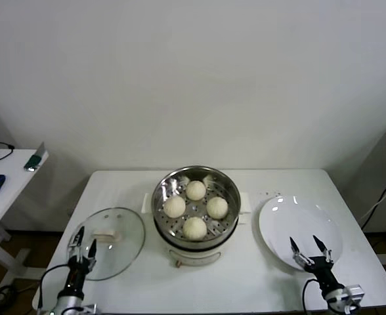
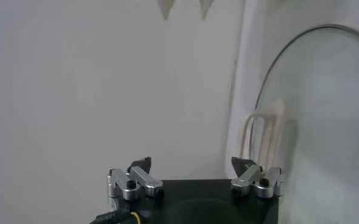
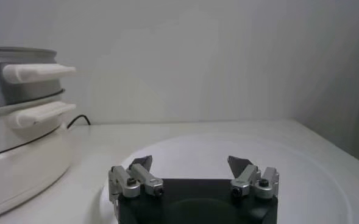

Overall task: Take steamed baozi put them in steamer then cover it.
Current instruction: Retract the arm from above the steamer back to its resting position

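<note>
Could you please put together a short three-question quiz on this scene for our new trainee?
1. How many baozi lie in the steamer?
2. True or false: the cover already sits on the steamer.
3. Which gripper is nearer the plate: A) left gripper B) right gripper?

Key:
1. Four.
2. False; it lies on the table on the steamer's left, beside the left gripper.
3. B; the right gripper, open, is over the plate's near edge.
</note>
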